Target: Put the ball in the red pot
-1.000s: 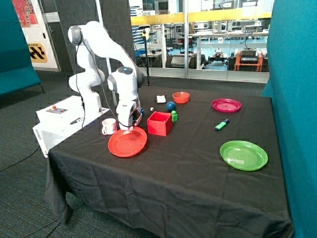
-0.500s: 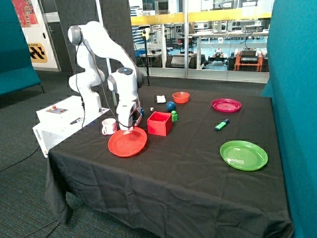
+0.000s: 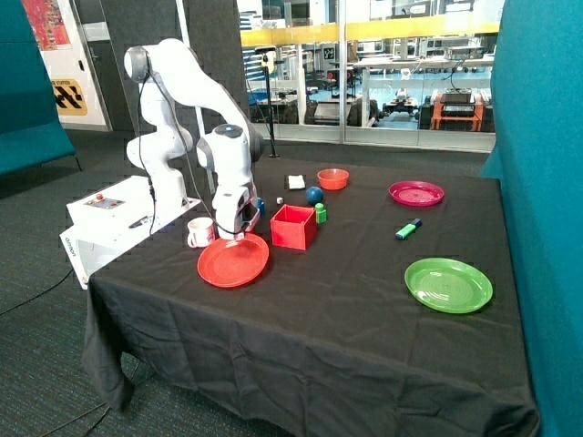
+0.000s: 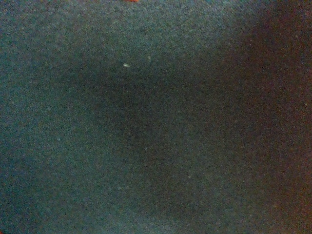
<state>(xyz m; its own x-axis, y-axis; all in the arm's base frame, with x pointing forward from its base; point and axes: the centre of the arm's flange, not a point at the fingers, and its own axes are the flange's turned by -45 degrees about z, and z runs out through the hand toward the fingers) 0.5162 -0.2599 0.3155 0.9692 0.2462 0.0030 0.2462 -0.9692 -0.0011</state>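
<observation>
While the ball (image 3: 314,195) is sitting on the black tablecloth (image 3: 346,300) a little above the frame's centre, just behind the red pot (image 3: 293,227) and beside a green block (image 3: 321,213), nothing is holding it. The red pot is standing open-topped and, as far as can be seen, empty. Left of the pot, the gripper (image 3: 233,228) is hanging low at the far edge of the flat red plate (image 3: 234,260), near a white mug (image 3: 200,231); I cannot tell how wide it is set, and the wrist view is showing only dark cloth. Judging by this, the task is barely starting: reaching, grasping, carrying and dropping are all remaining.
</observation>
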